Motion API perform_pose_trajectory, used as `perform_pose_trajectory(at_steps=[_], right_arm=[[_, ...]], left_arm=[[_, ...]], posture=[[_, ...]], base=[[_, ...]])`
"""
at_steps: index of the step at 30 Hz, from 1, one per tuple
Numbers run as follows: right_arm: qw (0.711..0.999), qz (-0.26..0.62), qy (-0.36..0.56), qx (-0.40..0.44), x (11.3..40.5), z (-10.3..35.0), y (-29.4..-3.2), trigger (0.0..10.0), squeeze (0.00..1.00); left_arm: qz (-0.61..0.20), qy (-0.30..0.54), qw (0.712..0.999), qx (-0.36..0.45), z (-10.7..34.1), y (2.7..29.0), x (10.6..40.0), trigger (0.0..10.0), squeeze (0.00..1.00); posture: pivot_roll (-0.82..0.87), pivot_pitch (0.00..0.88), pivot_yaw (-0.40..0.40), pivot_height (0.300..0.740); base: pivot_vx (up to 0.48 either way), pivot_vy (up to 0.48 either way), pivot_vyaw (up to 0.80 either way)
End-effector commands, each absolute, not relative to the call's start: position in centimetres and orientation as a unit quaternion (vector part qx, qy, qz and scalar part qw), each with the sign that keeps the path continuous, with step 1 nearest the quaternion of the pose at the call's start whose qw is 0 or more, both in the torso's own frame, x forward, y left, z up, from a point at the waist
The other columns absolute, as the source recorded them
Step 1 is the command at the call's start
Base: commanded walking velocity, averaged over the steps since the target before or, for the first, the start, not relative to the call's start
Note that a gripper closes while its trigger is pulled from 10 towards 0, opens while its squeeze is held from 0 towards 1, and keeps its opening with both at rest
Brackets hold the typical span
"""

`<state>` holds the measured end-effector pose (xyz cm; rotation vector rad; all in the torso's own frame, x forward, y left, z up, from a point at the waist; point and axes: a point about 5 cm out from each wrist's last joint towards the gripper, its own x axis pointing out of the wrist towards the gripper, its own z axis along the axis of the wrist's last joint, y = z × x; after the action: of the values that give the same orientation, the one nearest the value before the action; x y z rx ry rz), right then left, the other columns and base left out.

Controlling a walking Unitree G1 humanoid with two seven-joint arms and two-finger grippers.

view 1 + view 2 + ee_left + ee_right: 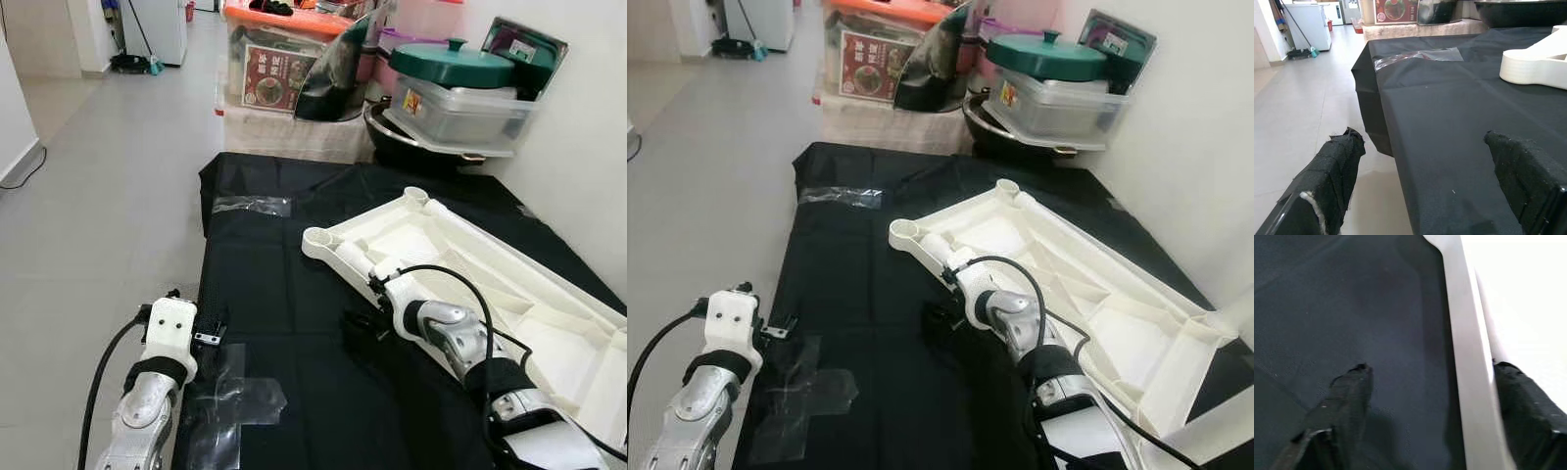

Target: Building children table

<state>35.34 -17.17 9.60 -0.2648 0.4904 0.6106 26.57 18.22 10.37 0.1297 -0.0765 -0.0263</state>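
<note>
1. White plastic tabletop (490,284) is lying upside down on the black-draped surface (284,294), toward robot's right, ribs & corner sockets facing up; far end is near the wall side.
2. Right end effector (1430,377) is sitting w/ fingers spread, straddling the tabletop's near long rim: one finger (1347,391) on the cloth side, other on the inner white side; not pinching.
3. Left end effector (1425,161) is hovering at the surface's left edge, fingers spread wide, holding nothing; one finger (1337,161) is over the floor (88,196).
4. Clear tape strip (253,206) is stuck flat near far left of cloth.
5. Storage boxes (284,59) & green-lidded pot (453,64) are stacked beyond the surface.
</note>
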Motion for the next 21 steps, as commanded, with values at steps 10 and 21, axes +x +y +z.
perform_pose_trajectory(at_steps=[10, 21], right_arm=[[0.821, 0.472, 0.285, -0.145, 31.6, 7.4, -17.6, 0.0, 0.00], [0.686, 0.653, 0.234, -0.219, 27.2, 8.5, -19.1, 0.0, 0.00]], left_arm=[[-0.017, -0.026, 0.998, 0.062, 9.8, 18.1, 26.5, 10.0, 0.00], [-0.015, -0.024, 0.998, 0.061, 9.8, 18.3, 26.5, 10.0, 0.00]], posture=[[0.14, 0.000, -0.186, 0.740], [0.12, 0.000, -0.171, 0.740]], base=[[0.000, 0.000, 0.00], [0.000, 0.000, 0.00]])
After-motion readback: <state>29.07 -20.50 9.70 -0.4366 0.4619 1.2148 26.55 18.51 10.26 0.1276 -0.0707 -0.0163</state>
